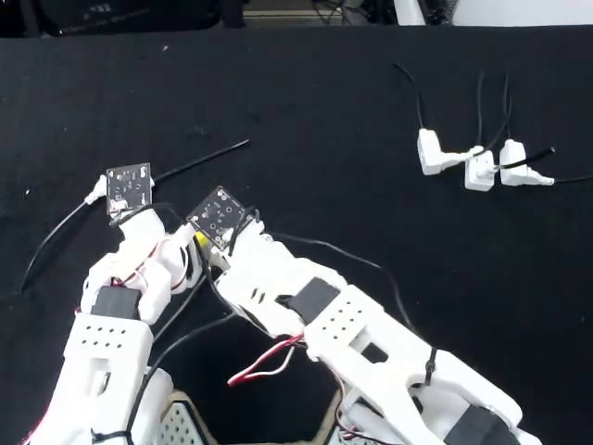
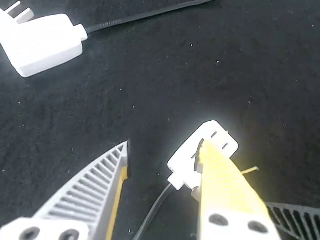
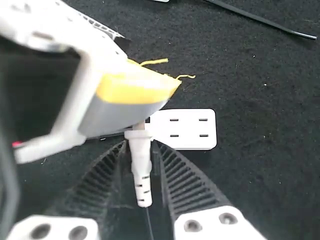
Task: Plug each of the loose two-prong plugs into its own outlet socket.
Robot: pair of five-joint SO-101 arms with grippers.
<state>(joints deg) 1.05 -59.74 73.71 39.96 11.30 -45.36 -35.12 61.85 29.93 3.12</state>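
The outlet socket (image 3: 192, 129), a flat white block w/ four slots, is being shown lying on the black table (image 1: 306, 102). A white plug is being clamped by the right gripper (image 3: 141, 146). That gripper's dark ribbed fingers (image 3: 185, 180) are being pressed together on either side of the plug. The block itself is lying past the fingertips.

The left gripper (image 2: 167, 147) is being held w/ its fingers partly apart and nothing is being clamped. Its yellow-taped finger (image 2: 225, 185) is being laid over the outlet socket (image 2: 200, 150) at the cable end. Whether it is actually touching can't be told. The other finger (image 2: 95, 195), grey & ribbed, is being held off to one side, apart from the block.

A loose two-prong plug (image 2: 42, 42), white w/ a black cord (image 2: 140, 17), is being shown lying flat on the table beyond the left gripper. It is being shown well apart from the socket, w/ its prongs pointing away from it.

Toward the table's far right, three more white plug/socket bodies (image 1: 479, 170) w/ black cords are being shown bunched close together. Which of them are plugs & which are sockets can't be told.
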